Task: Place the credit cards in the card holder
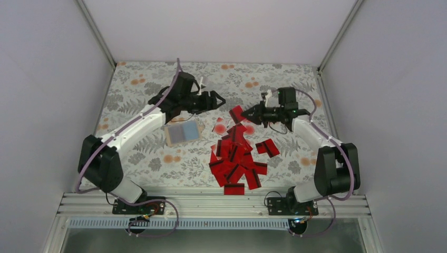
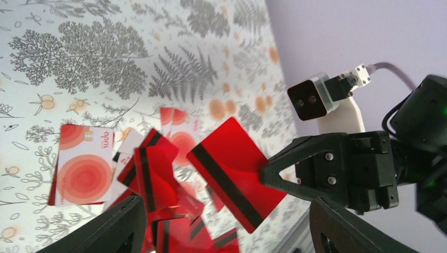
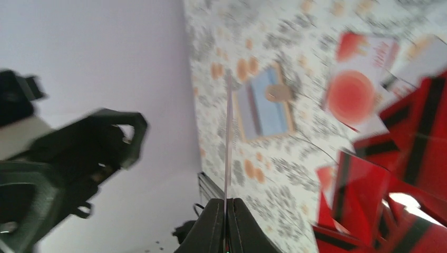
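Left wrist view: right tool (image 2: 265, 174) clamps one flat red black-striped plastic card (image 2: 226, 166) aloft; left tool (image 2: 224, 232) stands apart, empty.

In the left wrist view, the fingers (image 2: 108, 226) of the left gripper (image 1: 220, 100) are cut off by the bottom edge at lower left and lower right. The heap of credit cards (image 2: 158, 174) is cropped at bottom centre, and one corner of the held card (image 2: 232, 168) is hidden in the pinch of the right gripper (image 2: 263, 174). In the right wrist view that card is seen only edge-on as a thin line up the middle, while the left gripper at the left edge and the card holder (image 3: 263, 103) above centre are blurred.
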`<state>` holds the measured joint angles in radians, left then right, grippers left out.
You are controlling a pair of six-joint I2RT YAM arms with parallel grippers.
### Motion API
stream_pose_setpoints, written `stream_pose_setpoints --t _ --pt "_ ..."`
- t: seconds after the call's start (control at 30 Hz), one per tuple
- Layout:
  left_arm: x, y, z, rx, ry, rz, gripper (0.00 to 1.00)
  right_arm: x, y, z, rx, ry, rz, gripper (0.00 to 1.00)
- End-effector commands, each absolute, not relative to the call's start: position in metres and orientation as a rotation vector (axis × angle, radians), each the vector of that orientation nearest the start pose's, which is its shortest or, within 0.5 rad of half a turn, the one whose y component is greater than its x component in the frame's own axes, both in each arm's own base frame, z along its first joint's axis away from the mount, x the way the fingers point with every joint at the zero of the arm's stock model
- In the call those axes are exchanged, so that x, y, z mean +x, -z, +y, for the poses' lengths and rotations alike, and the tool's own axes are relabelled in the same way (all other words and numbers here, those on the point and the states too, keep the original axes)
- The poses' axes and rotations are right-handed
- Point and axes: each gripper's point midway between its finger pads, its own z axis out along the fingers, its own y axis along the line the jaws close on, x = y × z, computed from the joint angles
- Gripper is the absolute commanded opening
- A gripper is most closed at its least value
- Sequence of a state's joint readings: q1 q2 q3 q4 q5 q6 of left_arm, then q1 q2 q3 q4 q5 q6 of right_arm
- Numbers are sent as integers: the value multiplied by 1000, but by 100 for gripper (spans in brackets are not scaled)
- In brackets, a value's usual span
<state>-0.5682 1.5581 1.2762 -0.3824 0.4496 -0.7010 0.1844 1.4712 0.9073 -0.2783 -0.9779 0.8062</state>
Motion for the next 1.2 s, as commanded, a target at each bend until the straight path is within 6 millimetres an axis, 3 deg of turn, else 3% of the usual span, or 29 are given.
stream_pose_setpoints --t 0.0,0.37,0.57,0.93,1.17 --pt "340 -268 -302 -79 1372 2292 81 339 -224 211 301 -1729 2397 4" --pt "347 -318 -310 -143 1704 2047 80 359 -303 217 317 -1850 2225 4" --pt "349 -332 -313 -171 1860 1925 76 362 -330 226 305 -1888 2182 4" --pt "354 -349 -319 -147 1940 1846 58 360 -357 250 215 -1919 2144 4" --pt "354 -356 -318 -144 1964 1808 44 357 -359 263 220 -1950 2157 4"
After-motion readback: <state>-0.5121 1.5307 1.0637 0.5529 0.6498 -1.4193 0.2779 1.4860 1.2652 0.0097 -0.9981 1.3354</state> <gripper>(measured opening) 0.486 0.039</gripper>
